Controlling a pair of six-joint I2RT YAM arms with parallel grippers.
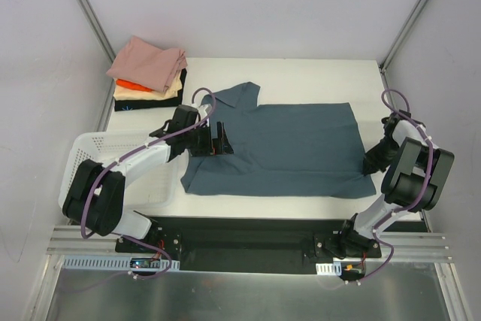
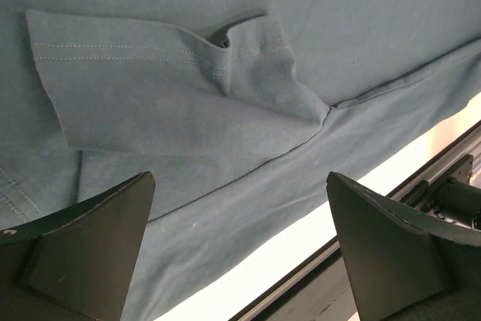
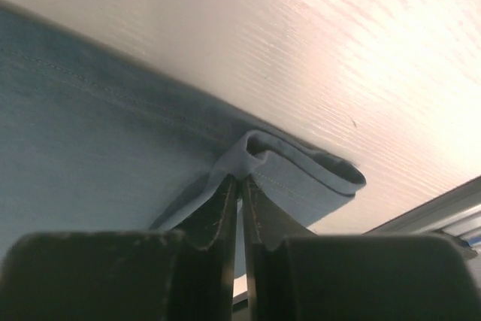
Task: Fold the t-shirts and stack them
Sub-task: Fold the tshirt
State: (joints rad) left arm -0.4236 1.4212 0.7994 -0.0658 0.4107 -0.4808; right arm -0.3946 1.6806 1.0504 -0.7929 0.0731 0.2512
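Slate-blue t-shirt (image 1: 293, 148), hem corner in clenched right pincer (image 3: 240, 182); left pincer (image 2: 240, 178) agape.

Two robot arms, left arm (image 1: 143, 159) at eight o'clock and right arm (image 1: 413, 172) at four o'clock: white link shells, bulky black joints, looping purple cables (image 1: 197, 94), and matte black wedge-shaped fingers (image 2: 83, 238).

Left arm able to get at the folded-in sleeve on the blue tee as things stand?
Probably yes. The left gripper hangs open over the sleeve of the blue tee, and nothing lies between its fingers and the cloth.
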